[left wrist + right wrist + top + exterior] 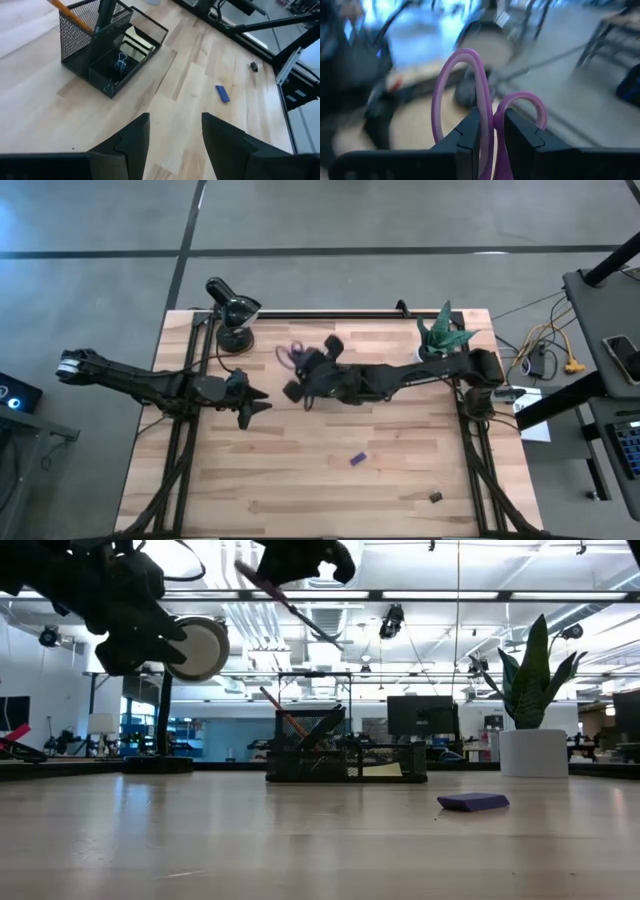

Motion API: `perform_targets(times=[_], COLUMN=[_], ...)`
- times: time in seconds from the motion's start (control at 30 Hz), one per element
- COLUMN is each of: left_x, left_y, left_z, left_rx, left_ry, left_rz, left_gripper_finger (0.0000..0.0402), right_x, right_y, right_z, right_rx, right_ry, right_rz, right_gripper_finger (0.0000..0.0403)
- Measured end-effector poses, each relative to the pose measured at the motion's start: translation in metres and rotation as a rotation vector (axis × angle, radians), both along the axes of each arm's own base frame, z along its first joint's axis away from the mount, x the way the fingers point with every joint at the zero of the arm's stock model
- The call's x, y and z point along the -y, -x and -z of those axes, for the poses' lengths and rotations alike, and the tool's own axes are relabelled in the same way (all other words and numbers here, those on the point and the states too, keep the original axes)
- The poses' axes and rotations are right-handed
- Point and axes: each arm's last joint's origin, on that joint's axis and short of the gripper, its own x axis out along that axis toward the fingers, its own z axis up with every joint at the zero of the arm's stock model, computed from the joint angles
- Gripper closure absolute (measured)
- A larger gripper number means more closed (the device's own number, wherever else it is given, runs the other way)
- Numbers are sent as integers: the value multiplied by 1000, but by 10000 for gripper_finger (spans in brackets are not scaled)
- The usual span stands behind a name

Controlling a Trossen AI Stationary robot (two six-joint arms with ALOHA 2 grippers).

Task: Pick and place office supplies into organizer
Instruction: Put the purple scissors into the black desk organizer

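**Scissors Held Aloft Near the Organizer**

Looking down from the high view: reaching leftward from the table's right side, the right gripper point(300, 372) clamping the purple-handled scissors point(293, 354) close by the organizer point(322, 360), mostly hidden beneath the arm; hanging left of centre, the left gripper point(256, 404) spreading its fingers with nothing between them; lying near the front, well apart from both, the small purple block point(358, 459); resting near the front right corner, a tiny black clip point(436, 497); standing at the far edge, the desk lamp point(231, 311) and the potted plant point(442, 332).

Looking level in the low view: sitting on the table at mid-distance, the organizer point(345, 758) holding pencils upright; lying nearer and to its right, the purple block point(473, 802).

Looking from the left wrist: showing clips inside a compartment of the mesh organizer point(107, 45).

Looking from the right wrist: pinching the scissors point(485, 107) just below the handle loops, the two dark fingers point(469, 142).
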Motion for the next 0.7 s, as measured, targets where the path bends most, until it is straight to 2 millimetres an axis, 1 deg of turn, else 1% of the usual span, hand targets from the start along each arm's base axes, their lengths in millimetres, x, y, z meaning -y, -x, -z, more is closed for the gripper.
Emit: perform_targets(times=[0.13,0.2,0.33,0.5,0.63,0.7], left_x=[0,0,0,0,0,0], left_y=[0,-1,-2,-2,-2,-2], left_z=[0,0,1,1,1,1], left_rx=[0,-2,-11,-14,-13,-13], left_ry=[-29,-57,-83,-97,-100,-100], left_rz=[12,25,36,42,43,43], left_gripper_finger=[240,240,240,240,240,240], right_x=[19,29,47,70,84,89], right_y=[3,6,14,26,31,31], right_z=[-5,0,26,55,77,84], right_rx=[269,354,369,422,474,496], right_ry=[47,83,134,90,98,102], right_rz=[64,96,228,283,321,332], right_gripper_finger=[346,346,346,346,346,346])
